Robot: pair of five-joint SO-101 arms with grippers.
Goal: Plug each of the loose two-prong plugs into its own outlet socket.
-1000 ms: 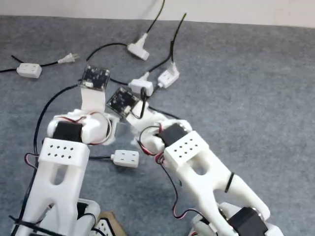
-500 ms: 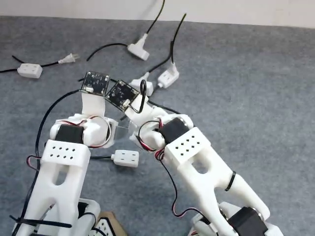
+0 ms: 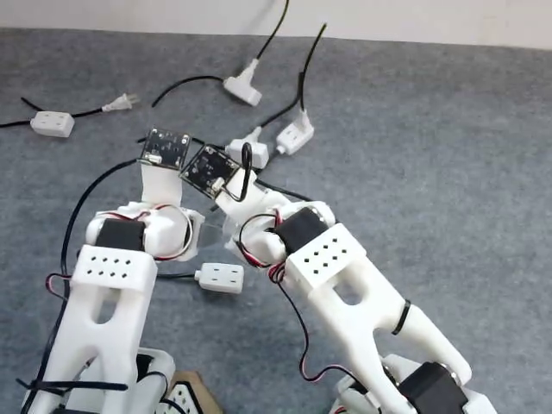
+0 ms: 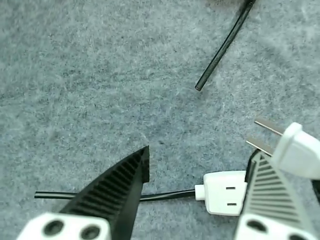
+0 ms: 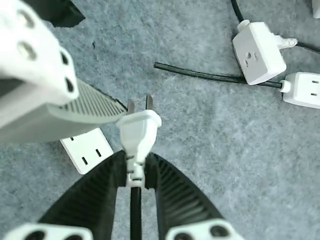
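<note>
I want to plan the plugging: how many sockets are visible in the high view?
5 sockets: one far left; one between the arms; two side by side past them; one more at the top centre. The arms may hide more.

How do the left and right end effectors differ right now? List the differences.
The left end effector is open; the right end effector is shut. The left holds nothing, an outlet socket lying below its gap; the right grips a two-prong plug, prongs forward. Both have ribbed fingers: two dark ones on the right, one dark and one pale grey on the left.
</note>
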